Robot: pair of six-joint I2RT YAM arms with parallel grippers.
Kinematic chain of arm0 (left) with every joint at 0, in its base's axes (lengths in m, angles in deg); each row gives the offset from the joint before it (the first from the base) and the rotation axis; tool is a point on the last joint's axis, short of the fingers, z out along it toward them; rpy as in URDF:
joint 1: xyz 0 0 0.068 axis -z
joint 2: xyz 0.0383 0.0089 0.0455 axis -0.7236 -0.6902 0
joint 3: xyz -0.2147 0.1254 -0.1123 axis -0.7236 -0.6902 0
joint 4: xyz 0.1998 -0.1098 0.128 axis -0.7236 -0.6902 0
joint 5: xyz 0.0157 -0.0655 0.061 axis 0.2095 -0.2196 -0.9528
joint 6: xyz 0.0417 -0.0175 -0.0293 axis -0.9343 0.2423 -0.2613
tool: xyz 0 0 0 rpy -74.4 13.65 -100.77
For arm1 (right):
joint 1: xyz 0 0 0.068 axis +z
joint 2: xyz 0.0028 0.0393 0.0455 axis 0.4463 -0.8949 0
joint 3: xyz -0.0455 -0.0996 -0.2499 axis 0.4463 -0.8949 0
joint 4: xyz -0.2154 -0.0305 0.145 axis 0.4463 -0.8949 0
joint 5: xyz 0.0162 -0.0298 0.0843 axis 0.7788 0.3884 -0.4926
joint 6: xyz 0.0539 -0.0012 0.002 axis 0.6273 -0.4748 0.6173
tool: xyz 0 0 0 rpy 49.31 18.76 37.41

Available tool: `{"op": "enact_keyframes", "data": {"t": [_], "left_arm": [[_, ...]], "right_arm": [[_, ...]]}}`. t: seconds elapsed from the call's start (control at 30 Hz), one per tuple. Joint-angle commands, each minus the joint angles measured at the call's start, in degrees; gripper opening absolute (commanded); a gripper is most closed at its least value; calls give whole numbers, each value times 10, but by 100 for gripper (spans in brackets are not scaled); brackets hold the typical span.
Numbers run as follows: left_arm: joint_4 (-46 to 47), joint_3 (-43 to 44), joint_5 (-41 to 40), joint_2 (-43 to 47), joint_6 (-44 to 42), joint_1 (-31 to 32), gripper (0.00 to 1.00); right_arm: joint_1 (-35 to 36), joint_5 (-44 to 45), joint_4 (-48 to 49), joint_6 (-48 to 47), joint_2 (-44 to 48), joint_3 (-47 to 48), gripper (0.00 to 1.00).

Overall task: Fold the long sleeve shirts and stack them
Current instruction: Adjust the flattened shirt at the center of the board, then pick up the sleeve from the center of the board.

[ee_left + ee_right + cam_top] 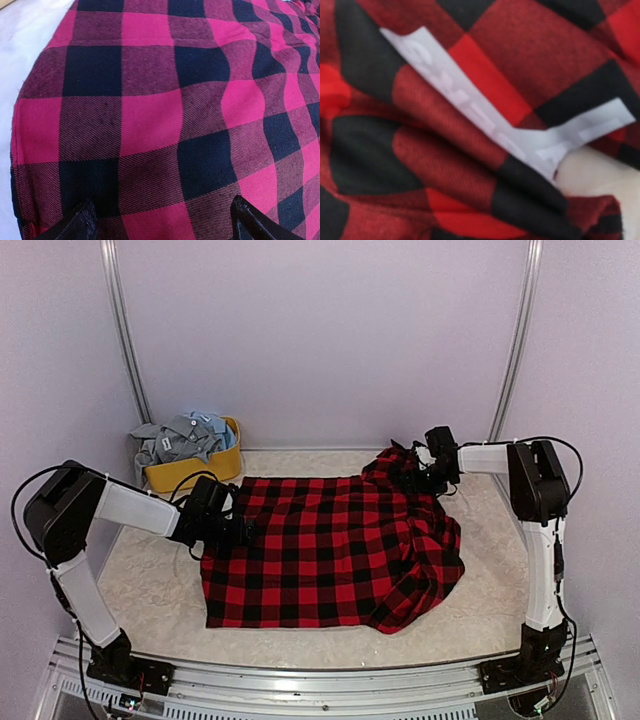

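Folding the red-and-black flannel shirt (330,550) cleanly looks to depend on both ends working together. The left hand (222,523) sits at the cloth's left edge, in the middle left of the overhead view, and should pinch only the hem layer it means to carry. The right hand (432,472), at the upper right of the cloth, needs a firm hold on the bunched collar end so the fabric can be drawn taut before any fold is laid. From its own wrist view the left hand is released, its two dark fingers (75,225) spread apart low over the check with nothing between them. The right hand's fingers do not show in its wrist view, so I cannot tell whether it is clenched or not. The flannel lies across the middle of the table (150,590), flat over its left and centre, rumpled and heaped toward the right. A white label (470,105) with faint lettering crosses the folds near the collar. Grey and pale blue shirts (180,438) are piled in a yellow tub (200,472) at the upper left.
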Motion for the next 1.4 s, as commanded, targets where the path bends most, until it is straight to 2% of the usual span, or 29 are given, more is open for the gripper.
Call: {"op": "enact_keyframes", "data": {"t": [0.0, 0.17, 0.5, 0.73, 0.97, 1.1, 1.17, 1.27, 1.33, 1.37], "left_arm": [[-85, -1, -38, -37, -13, -31, 88], [-71, 5, -14, -21, -14, -26, 91], [-35, 27, -19, 73, -9, 27, 99], [-27, 31, -22, 124, -4, 63, 99], [-40, 40, -42, 155, 0, 103, 99], [-46, 43, -48, 155, -1, 118, 99], [-46, 43, -51, 153, 0, 124, 99], [-46, 43, -55, 152, 1, 132, 99], [-46, 46, -55, 150, 1, 136, 99], [-46, 48, -55, 150, 1, 138, 99]], "right_arm": [[-4, 30, -31, 3, 14, -37, 79], [1, 8, -3, -20, 59, -71, 82], [41, 35, 39, -29, 294, -232, 97], [113, 46, 0, 1, 391, -350, 96], [164, 37, -46, 62, 436, -428, 94], [165, 28, -57, 70, 438, -457, 88], [164, 20, -52, 67, 439, -469, 81], [163, 12, -37, 63, 436, -478, 62], [163, 4, -32, 57, 435, -477, 45], [163, 3, -35, 55, 437, -475, 33]]}}
